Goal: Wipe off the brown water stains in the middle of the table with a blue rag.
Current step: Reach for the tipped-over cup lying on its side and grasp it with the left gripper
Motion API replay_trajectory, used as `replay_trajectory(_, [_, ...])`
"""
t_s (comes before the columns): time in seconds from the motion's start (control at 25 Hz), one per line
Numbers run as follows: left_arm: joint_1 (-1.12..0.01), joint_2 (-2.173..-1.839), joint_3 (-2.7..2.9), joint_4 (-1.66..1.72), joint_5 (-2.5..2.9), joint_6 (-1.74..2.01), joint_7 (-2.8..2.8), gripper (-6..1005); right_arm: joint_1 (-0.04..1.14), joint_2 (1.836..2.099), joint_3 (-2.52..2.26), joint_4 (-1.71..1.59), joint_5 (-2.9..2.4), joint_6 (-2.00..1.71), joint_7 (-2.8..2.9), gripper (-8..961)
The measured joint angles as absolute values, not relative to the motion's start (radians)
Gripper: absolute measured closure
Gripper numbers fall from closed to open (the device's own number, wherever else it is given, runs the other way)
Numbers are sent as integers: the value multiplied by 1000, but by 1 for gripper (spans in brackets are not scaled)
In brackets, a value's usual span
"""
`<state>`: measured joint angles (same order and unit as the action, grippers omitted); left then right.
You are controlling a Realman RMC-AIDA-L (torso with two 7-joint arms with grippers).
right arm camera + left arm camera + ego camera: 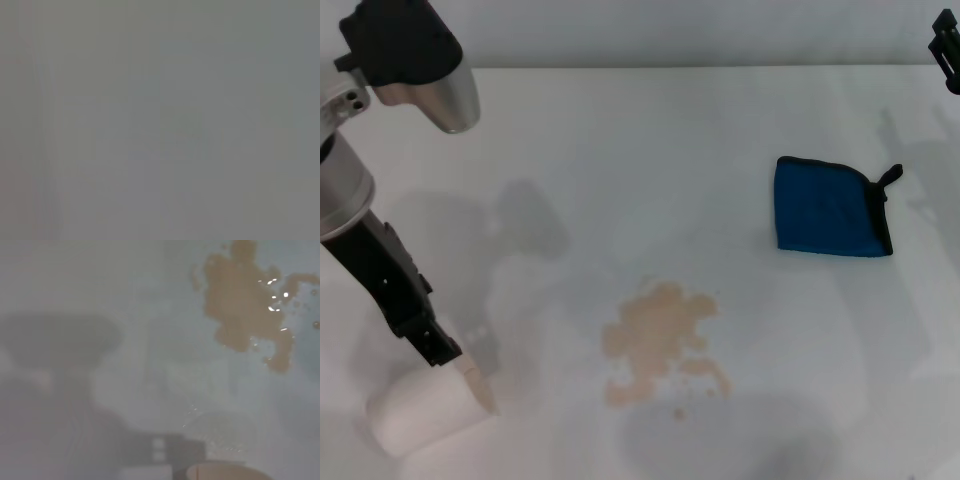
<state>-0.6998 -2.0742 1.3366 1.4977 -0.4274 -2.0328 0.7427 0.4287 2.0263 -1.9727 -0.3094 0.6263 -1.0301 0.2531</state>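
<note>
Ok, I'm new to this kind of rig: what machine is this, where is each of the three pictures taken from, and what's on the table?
It is a two-armed robot. The head view looks down from its head at a white table. The other two come from cameras on its wrists; the right wrist view shows nothing readable. On the table lie the brown water stains in the middle and a blue rag to the right, untouched. The left gripper is at a lying white paper cup. The right gripper barely shows at the far right edge.

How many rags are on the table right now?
1. The blue rag lies flat on the table, toward the robot's right and beyond the brown water stains. Nothing looks big enough to hide another.
</note>
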Motion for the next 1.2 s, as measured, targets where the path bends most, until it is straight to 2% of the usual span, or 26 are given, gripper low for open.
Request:
replay_trajectory(0.28, [-643,-2072,1369,1591,-467,-2036,699,167,430,2025,-1973,-310,639,-1031,253,157])
replay_trajectory(0.84, [-433,-2073,1527,1833,-476,-2037,625,168,441,2023,-1973,-306,662,-1031,253,157])
replay_trajectory(1.2, [-382,-2074,1545,1838,-467,-2017,646,166,442,2026,-1973,-310,661,-1031,253,157])
